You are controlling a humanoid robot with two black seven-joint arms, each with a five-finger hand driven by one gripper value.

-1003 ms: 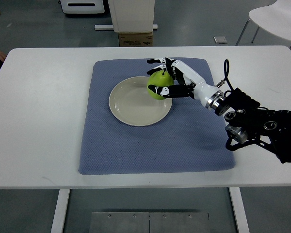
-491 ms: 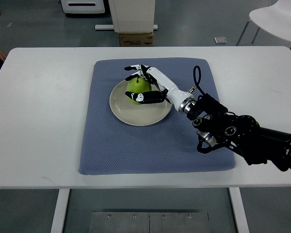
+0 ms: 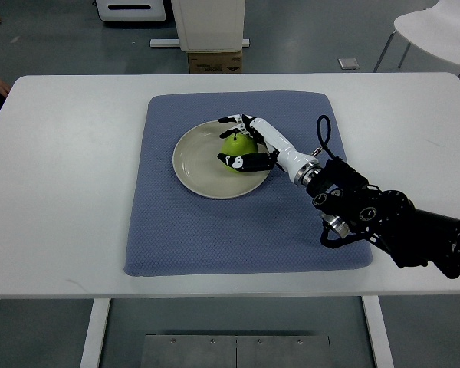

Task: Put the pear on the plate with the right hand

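The right robot hand [image 3: 245,142] reaches in from the right edge of the picture, its dark forearm crossing the lower right corner of the blue mat [image 3: 215,230]. Its fingers [image 3: 231,161] curl around a green pear [image 3: 238,143], with black fingertips showing on the near side and the far side of the fruit. The pear sits over the right part of a cream plate [image 3: 195,161]; whether it rests on the plate's surface or hangs just above it cannot be told from this angle. The plate lies on the mat, toward its far half, and the mat lies flat on the white counter [image 3: 61,192]. Beyond the counter a cardboard box [image 3: 214,61] stands on the floor, and part of a white chair [image 3: 437,27] shows at the top right.
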